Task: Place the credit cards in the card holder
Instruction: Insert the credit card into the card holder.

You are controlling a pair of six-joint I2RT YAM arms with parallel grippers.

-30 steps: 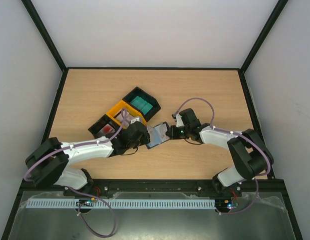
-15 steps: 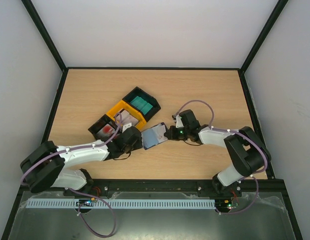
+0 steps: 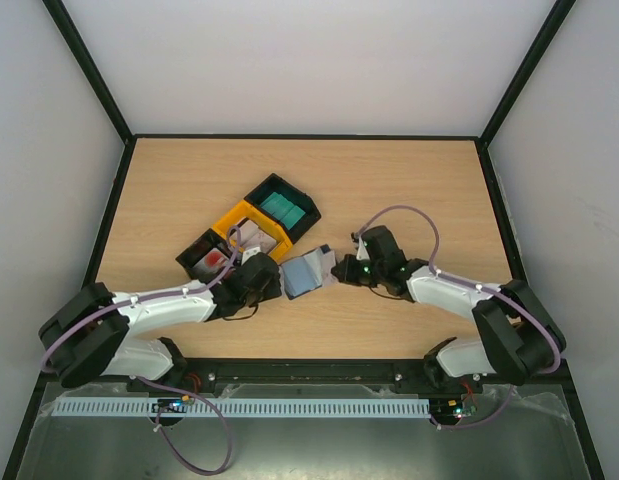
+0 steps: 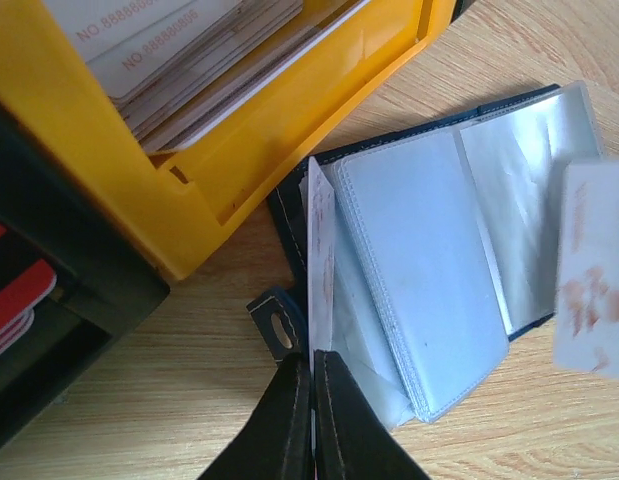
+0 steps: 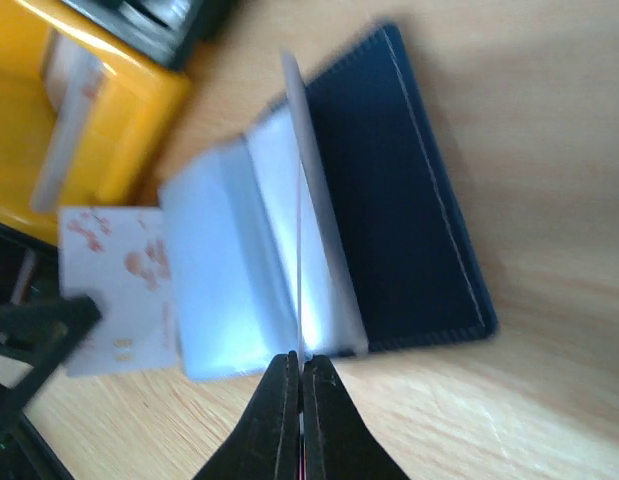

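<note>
1. The holder (image 3: 301, 273) lies open on the table (image 3: 189, 180) between my two grippers, just beside the yellow tray (image 3: 232, 218). It is dark navy outside (image 5: 399, 200), with clear plastic sleeves (image 4: 419, 270) fanned up and a small clasp tab at its near corner.
2. The left gripper (image 4: 312, 365) is pinched tight on the left card (image 4: 317, 250), which I see edge-on standing over the holder's inner edge. From the right wrist it reads as white with reddish marks (image 5: 119, 290).
3. The right gripper (image 5: 299, 365) is clamped on the right card (image 5: 297, 200), a thin sheet upright above the sleeves. The left wrist shows it blurred and whitish with red blotches (image 4: 589, 270).
4. The yellow tray (image 4: 279, 130) holds a stack of whitish cards (image 4: 179, 50) printed with numbers.
5. The black tray (image 4: 79, 290) beside it holds red cards (image 4: 14, 295).
6. A second black tray (image 3: 257, 186) behind the yellow one holds teal pieces (image 3: 284, 208) — I can't tell what they are.
</note>
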